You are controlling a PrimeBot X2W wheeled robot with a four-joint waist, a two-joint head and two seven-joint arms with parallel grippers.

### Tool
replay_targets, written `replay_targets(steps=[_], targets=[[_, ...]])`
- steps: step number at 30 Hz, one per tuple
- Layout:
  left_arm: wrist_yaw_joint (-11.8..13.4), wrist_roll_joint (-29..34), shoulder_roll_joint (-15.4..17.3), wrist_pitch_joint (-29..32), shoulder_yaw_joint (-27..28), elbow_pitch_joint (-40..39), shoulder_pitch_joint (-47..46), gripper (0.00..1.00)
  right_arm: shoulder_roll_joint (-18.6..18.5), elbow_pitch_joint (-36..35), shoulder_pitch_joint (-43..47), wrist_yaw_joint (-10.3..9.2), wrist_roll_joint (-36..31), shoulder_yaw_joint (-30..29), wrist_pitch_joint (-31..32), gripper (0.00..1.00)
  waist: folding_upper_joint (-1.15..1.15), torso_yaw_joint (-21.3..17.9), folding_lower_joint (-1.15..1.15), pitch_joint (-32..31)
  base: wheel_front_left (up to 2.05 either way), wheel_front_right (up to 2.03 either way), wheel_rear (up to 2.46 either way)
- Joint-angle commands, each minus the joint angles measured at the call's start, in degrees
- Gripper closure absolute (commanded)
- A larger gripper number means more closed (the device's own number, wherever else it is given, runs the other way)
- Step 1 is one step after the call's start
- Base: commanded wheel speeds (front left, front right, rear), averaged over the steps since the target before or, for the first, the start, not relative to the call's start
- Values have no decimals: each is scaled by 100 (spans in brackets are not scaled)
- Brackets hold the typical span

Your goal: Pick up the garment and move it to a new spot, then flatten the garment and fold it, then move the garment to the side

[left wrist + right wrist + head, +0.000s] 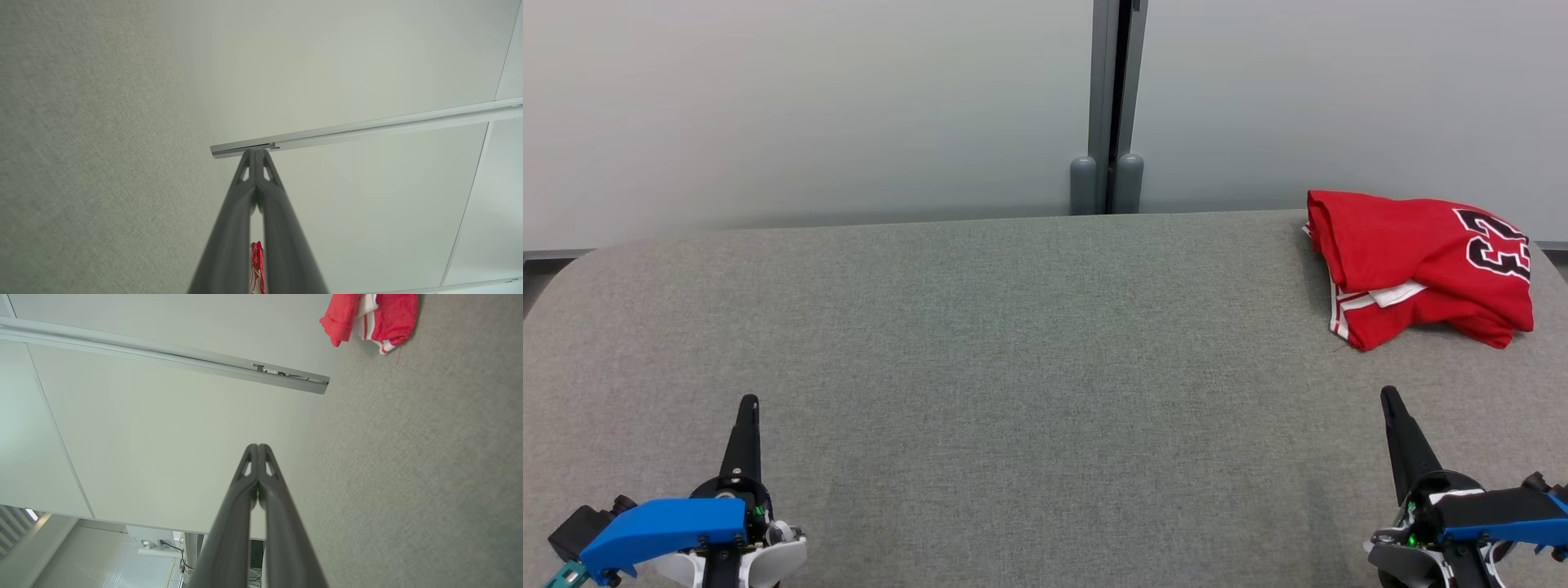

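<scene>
The garment point(1421, 265) is a red jersey with white trim and a black number, folded into a bundle at the far right of the grey table point(1013, 343); its edge also appears in the right wrist view point(372, 318), and a red sliver of the garment point(256, 265) peeks between the left fingers. My left gripper point(749, 402) rests at the lower left, shut and empty, tips pressed together point(256, 152). My right gripper point(1388, 394) sits at the lower right, a short way in front of the garment, shut and empty point(258, 446).
A pale partition wall point(809, 106) runs behind the table, with a grey post point(1112, 106) at its seam. The table's rounded corners curve away at far left and far right, close to the garment.
</scene>
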Motion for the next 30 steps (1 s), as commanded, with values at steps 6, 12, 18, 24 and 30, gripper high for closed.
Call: replay_targets(steps=[6,12,18,24,30], targets=[[-34,-324,-4,85,43,-41,-113,100,-45,2,-127,2,326,-28,71,100,0,-1,0,-2,0,0,0],[-46,-581,-5,148,55,-46,-150,100,-46,18,-148,2,584,-37,122,100,0,-3,0,-5,0,0,0],[-59,-829,-6,210,70,-52,-178,100,-47,34,-167,2,825,-45,167,100,0,-4,0,-7,0,0,0],[-65,-1071,-7,267,86,-53,-199,100,-48,48,-202,2,1056,-53,214,100,0,-6,0,-10,0,0,0],[-68,-1097,-7,281,89,-50,-198,100,-48,48,-205,2,1084,-54,229,100,0,-6,0,-10,0,0,0]])
